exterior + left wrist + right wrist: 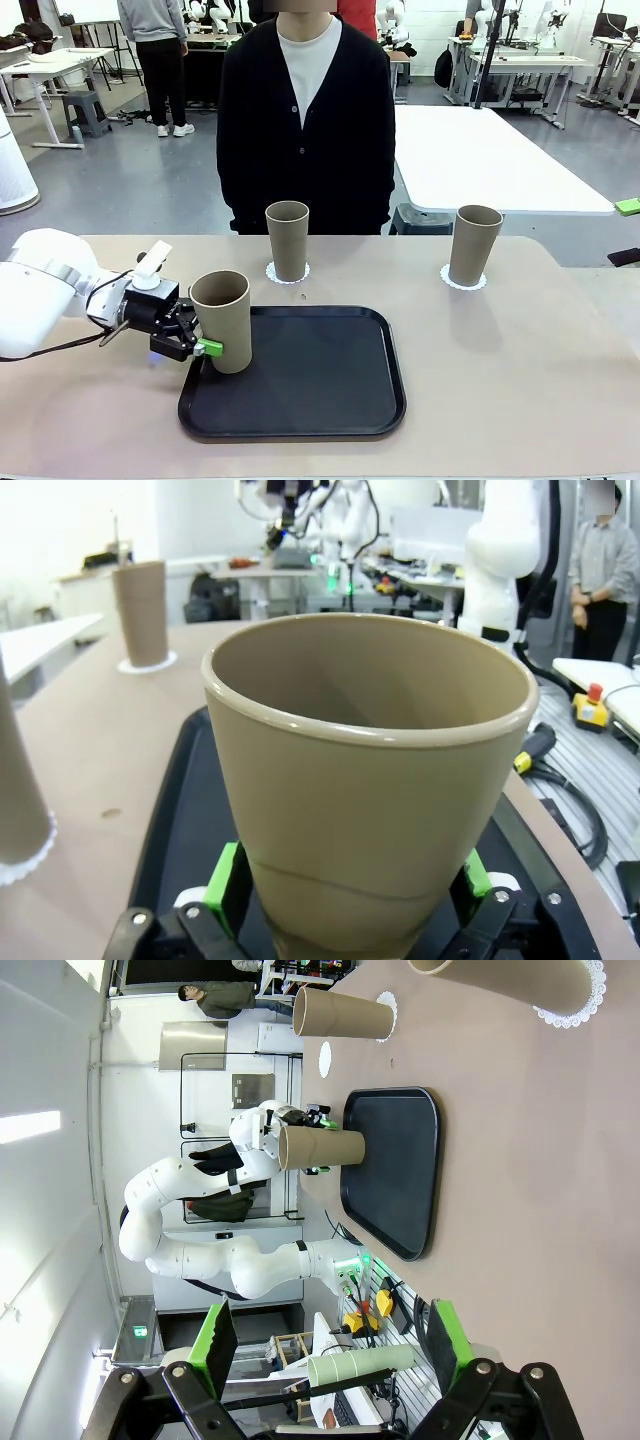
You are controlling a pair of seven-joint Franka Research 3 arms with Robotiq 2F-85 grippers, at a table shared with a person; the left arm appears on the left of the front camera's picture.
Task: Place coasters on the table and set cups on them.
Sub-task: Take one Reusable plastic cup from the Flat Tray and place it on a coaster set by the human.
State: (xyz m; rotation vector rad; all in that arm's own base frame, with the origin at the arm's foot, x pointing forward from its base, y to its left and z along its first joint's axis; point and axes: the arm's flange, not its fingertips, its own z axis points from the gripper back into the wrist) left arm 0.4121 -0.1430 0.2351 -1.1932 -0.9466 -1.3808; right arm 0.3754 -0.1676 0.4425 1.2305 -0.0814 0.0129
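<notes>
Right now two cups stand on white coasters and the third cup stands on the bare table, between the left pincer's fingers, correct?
Not quite. The third cup stands on the black tray, not the bare table, as the front view shows. The rest is right: it sits between the left pincer fingers.

1. The wide beige-tan matte counter [520, 380] carries a black rounded plastic tray [320, 385] near its front middle.
2. The white left arm's black pincer with green pads [203, 345] has its fingers on either side of a tall tapered tan-brown tumbler [222, 318] at the tray's left edge; the tumbler stands upright.
3. A second tan-brown tumbler [288, 239] stands upright on a thin white scalloped coaster [272, 272] beyond the tray, just in front of a person in a black cardigan [305, 130].
4. A third tumbler [474, 244] stands on another white scalloped coaster [452, 281] toward the far right, well apart from the tray.
</notes>
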